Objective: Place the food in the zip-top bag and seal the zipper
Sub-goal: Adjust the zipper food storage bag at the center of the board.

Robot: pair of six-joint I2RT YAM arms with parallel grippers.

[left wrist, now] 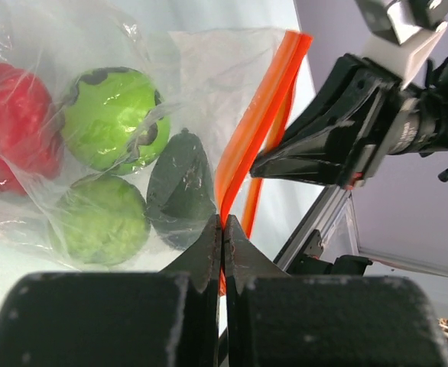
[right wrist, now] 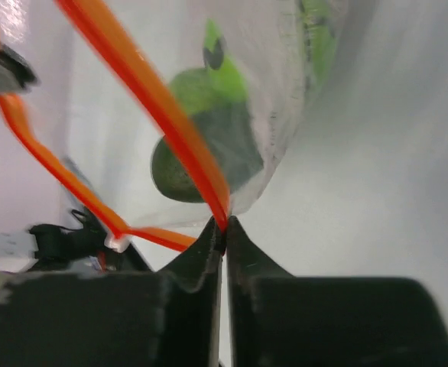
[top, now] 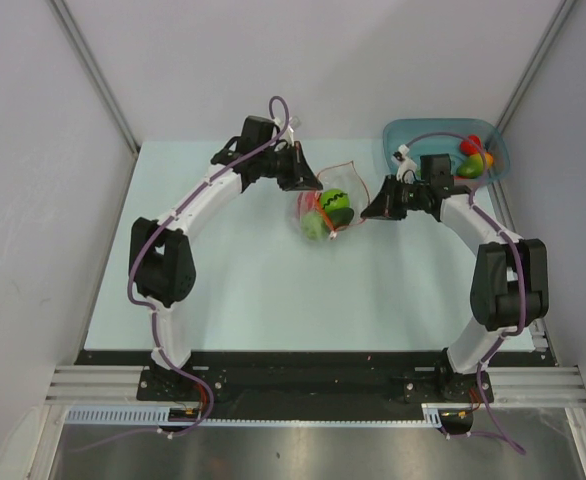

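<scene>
The clear zip-top bag (top: 329, 205) hangs between my two grippers above the table. It holds green balls (left wrist: 111, 115), a red piece (left wrist: 14, 126) and a dark green one (left wrist: 180, 187). My left gripper (left wrist: 222, 228) is shut on the red-orange zipper (left wrist: 258, 115) at one end of the mouth. My right gripper (right wrist: 222, 226) is shut on the zipper (right wrist: 151, 99) at the other end. In the right wrist view the two strips stand apart further along. In the top view the left gripper (top: 313, 182) and right gripper (top: 365, 213) flank the bag.
A teal tray (top: 413, 135) stands at the back right, behind the right arm, with red, green and orange-yellow food (top: 473, 155) in it. Grey walls close in the table on the left, back and right.
</scene>
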